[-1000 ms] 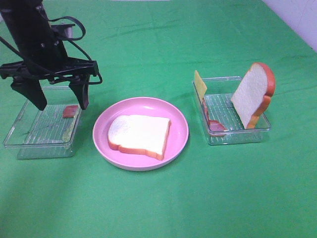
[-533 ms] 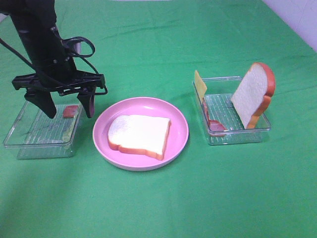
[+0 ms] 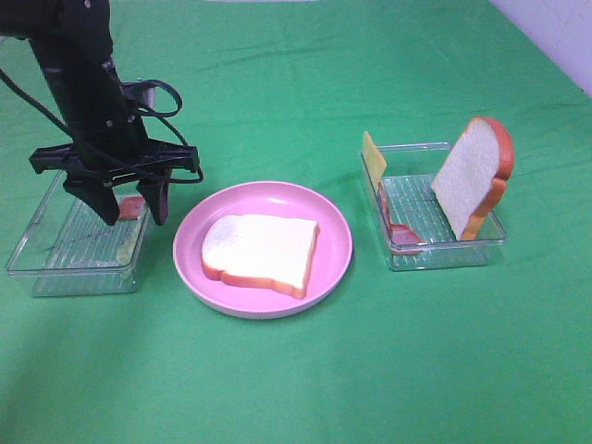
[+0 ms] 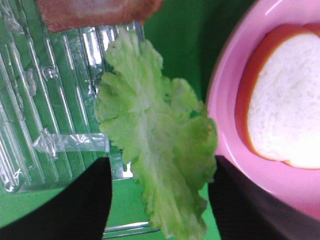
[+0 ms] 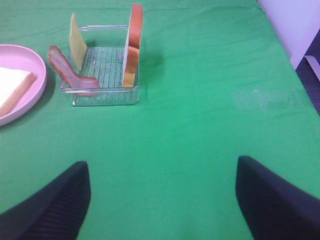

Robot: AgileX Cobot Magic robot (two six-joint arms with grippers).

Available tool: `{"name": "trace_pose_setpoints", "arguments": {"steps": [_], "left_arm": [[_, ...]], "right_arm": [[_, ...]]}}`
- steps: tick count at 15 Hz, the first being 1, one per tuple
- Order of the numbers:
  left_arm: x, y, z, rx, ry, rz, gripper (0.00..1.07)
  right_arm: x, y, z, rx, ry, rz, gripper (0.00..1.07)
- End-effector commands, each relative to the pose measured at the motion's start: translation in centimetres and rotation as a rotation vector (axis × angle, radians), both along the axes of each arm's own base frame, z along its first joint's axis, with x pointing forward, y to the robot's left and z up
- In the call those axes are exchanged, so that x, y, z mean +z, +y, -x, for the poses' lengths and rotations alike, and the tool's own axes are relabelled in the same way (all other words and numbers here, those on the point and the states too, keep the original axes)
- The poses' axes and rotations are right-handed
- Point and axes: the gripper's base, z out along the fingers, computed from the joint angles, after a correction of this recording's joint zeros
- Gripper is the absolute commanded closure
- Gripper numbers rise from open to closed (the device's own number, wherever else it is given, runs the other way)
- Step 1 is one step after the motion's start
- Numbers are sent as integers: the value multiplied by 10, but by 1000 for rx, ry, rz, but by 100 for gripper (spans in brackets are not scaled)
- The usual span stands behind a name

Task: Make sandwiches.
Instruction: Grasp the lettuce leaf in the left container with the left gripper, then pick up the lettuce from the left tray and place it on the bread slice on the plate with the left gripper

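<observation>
Left gripper point(image 3: 131, 205) pointing down from steep arm point(image 3: 81, 79) over clear tray point(image 3: 83, 279), jaws apart astride lettuce point(image 4: 155, 135), perhaps touching it

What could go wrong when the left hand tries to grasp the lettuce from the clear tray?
1. The lettuce hangs over the wall of the clear tray, so the left hand may pinch the wall too or push the tray.
2. The bacon strip lies close beside the lettuce and might be caught with it.
</observation>
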Motion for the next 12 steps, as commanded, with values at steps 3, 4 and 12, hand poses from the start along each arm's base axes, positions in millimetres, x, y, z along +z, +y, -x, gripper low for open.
{"name": "trace_pose_setpoints", "arguments": {"steps": [3,4,12], "left_arm": [[0,-2,-1,-5,-12,-1,84],[0,-2,-2,-5,-20,1,96],[28,-8,-2,14,-32,78,107]], "right_arm": [[1,0,2,-4,-23,14,31],[1,0,2,-4,-23,14,31],[1,0,2,-4,-23,14,31]]}}
